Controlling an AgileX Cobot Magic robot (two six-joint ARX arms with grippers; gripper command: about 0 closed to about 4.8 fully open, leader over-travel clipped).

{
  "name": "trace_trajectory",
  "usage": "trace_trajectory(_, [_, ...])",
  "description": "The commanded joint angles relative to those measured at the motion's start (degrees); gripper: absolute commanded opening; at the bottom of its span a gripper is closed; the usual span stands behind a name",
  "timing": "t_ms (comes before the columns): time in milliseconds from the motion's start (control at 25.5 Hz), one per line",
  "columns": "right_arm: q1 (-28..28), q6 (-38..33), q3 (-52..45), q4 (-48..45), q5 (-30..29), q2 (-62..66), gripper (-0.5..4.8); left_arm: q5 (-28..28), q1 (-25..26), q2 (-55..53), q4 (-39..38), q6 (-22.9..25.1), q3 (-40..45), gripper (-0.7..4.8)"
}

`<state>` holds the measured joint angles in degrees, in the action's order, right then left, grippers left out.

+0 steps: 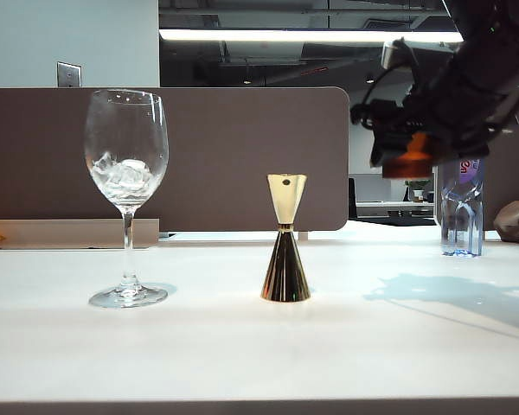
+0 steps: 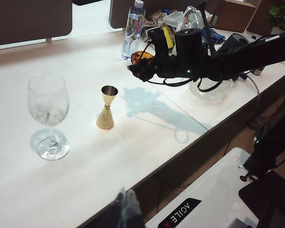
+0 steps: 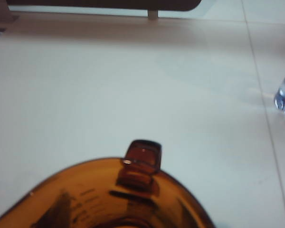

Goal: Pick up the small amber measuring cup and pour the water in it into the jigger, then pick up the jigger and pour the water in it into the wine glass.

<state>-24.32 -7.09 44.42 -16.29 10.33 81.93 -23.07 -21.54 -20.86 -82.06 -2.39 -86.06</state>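
My right gripper (image 1: 413, 156) hangs high above the table at the right, shut on the small amber measuring cup (image 1: 408, 164). In the right wrist view the cup (image 3: 128, 194) fills the near edge, handle pointing away, and hides the fingers. I cannot make out the water. The gold jigger (image 1: 286, 242) stands upright mid-table, left of and below the cup. The wine glass (image 1: 126, 173) with ice stands further left. My left gripper (image 2: 125, 202) hovers over the table's near edge, its tips together, holding nothing; the jigger (image 2: 107, 109) and wine glass (image 2: 48, 107) lie beyond it.
A clear plastic water bottle (image 1: 461, 207) stands behind the right arm. A glass bowl (image 2: 211, 88) and bags (image 2: 180, 19) sit on the adjoining table. A brown partition (image 1: 199, 156) runs along the back edge.
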Motion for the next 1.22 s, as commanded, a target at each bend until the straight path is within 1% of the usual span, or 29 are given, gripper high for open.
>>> trace_trajectory(39, [-1.3,2.8,3.5,0.1,-1.4,-0.5,0.72,-0.2,0.1,0.0,-0.2,0.0,-0.2,-0.02])
trace_trajectory(236, [-3.9,5.9,5.8,1.3,-1.4,-0.5,0.71,-0.1,0.1,0.0,-0.2,0.1,-0.2,-0.02])
trace_trajectory(393, [-5.8,10.1,5.8,1.5,-1.2,-0.4,0.71,-0.1,0.1,0.0,-0.2,0.1,-0.2,-0.02])
trace_trajectory(747, [-8.7,12.2,6.6,2.6,-0.8,1.8,0.71,-0.2,0.1,0.0,-0.2,0.1,-0.2,-0.02])
trace_trajectory(825, [-9.6,13.6,7.2,3.0,0.7,2.9,0.71,-0.1,0.1,-0.1,-0.2,0.1,-0.2,-0.02])
trace_trajectory(943, [-9.6,17.1,7.2,3.3,1.6,3.8,0.71,-0.1,0.1,0.0,-0.2,0.1,-0.2,-0.02])
trace_trajectory(1218, [-9.6,23.3,7.2,4.1,1.5,3.9,0.71,-0.1,0.1,0.0,-0.2,0.1,-0.2,-0.02])
